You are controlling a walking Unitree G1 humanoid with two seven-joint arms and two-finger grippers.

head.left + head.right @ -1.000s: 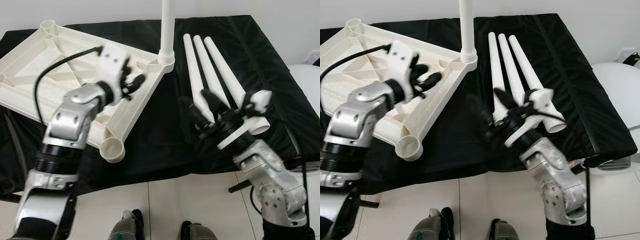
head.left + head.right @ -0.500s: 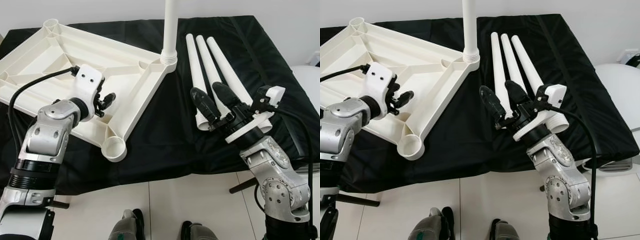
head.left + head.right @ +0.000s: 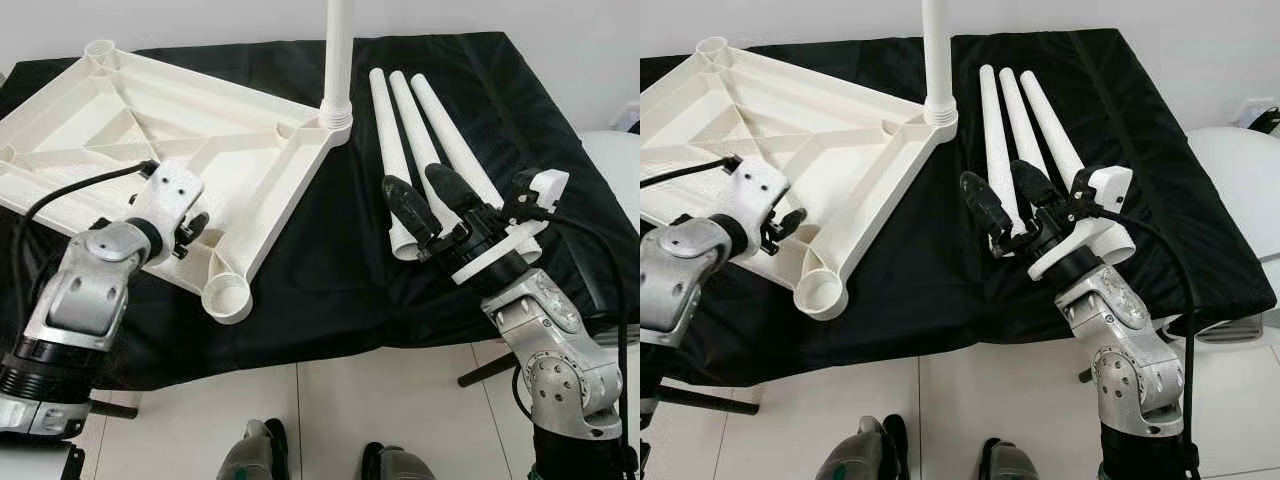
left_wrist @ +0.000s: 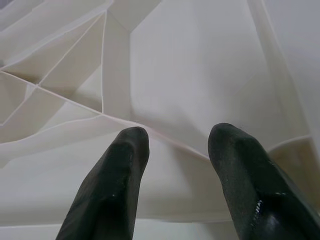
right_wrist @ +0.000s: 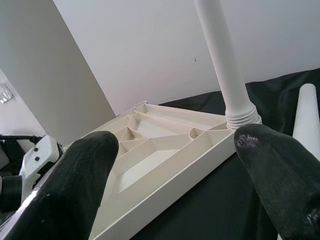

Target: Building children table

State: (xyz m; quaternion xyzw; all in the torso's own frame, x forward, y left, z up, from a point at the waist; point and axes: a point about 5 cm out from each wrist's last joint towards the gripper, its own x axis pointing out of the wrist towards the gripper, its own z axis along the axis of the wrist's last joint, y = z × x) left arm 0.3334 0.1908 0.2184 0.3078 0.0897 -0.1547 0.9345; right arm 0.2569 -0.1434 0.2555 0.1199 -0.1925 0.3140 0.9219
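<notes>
Against the frame half a second earlier: the left gripper [image 3: 196, 226] has drawn back toward the robot and now sits over the near edge of the tabletop [image 3: 150, 130] instead of further in over its ribs. The right gripper [image 3: 432, 196] holds nearly the same pose. The tabletop and legs have not shifted.

Nearest, on the tile floor [image 3: 330, 420], the robot's two feet [image 3: 320, 465] show at the bottom edge. Above them is the black cloth [image 3: 330, 270] that covers the work surface.

Left gripper: fingers [image 4: 120, 170] apart, nothing between them, hovering close above the white ribbed underside. Right gripper: fingers [image 5: 280, 180] spread wide, empty, poised just over the near ends of the loose legs [image 3: 420, 140]; contact cannot be judged.

The tabletop lies upside down on the cloth, ribs up, turned diagonally. One open corner socket [image 3: 226, 298] points toward the robot; another socket [image 3: 100, 48] is at the far left corner.

Three loose legs lie side by side on the cloth, just right of the tabletop. Their long axes run near to far, wide ends toward the robot, and they fan slightly leftward at the far ends.

Farthest, one fitted leg [image 3: 338, 50] stands upright in the tabletop's far right corner socket, its axis vertical and running out of the top of the picture.
</notes>
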